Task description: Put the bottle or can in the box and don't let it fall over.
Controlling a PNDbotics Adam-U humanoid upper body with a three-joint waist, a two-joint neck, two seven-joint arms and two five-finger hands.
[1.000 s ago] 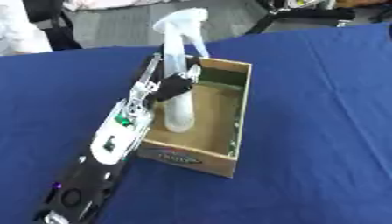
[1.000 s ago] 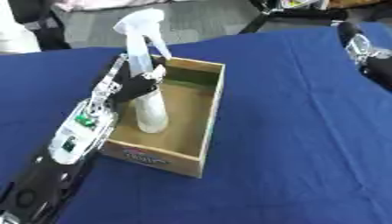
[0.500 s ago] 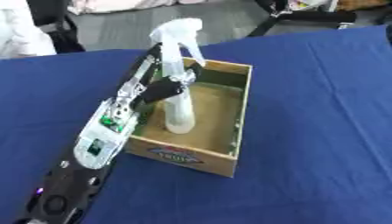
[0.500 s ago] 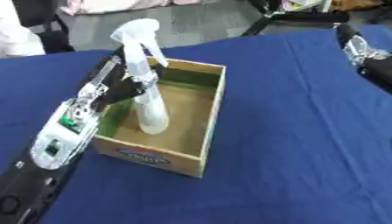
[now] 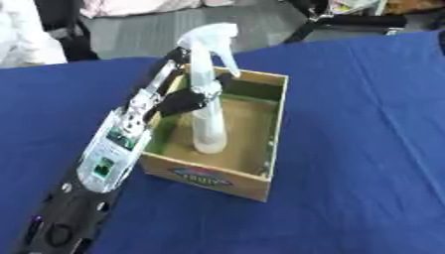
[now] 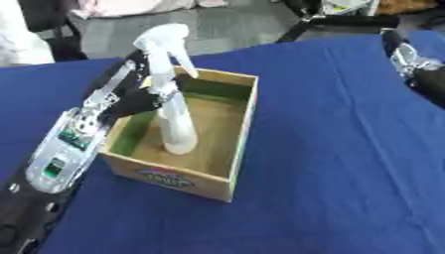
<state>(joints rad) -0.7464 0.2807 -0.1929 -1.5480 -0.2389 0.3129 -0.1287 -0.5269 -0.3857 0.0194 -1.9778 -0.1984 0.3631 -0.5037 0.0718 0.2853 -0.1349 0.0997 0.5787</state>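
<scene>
The left hand (image 5: 187,96) is open round the spray bottle (image 5: 208,124), upright inside the box (image 5: 260,171). Far right, the right hand (image 6: 415,64): fingers impossible to tell.

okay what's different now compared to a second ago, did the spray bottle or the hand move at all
The left hand and the spray bottle moved a little. The spray bottle stands upright on the floor of the box, as before, and the left hand stays open round its neck. The arm sits a touch differently. The right hand stays by the right edge of the right eye view.
</scene>
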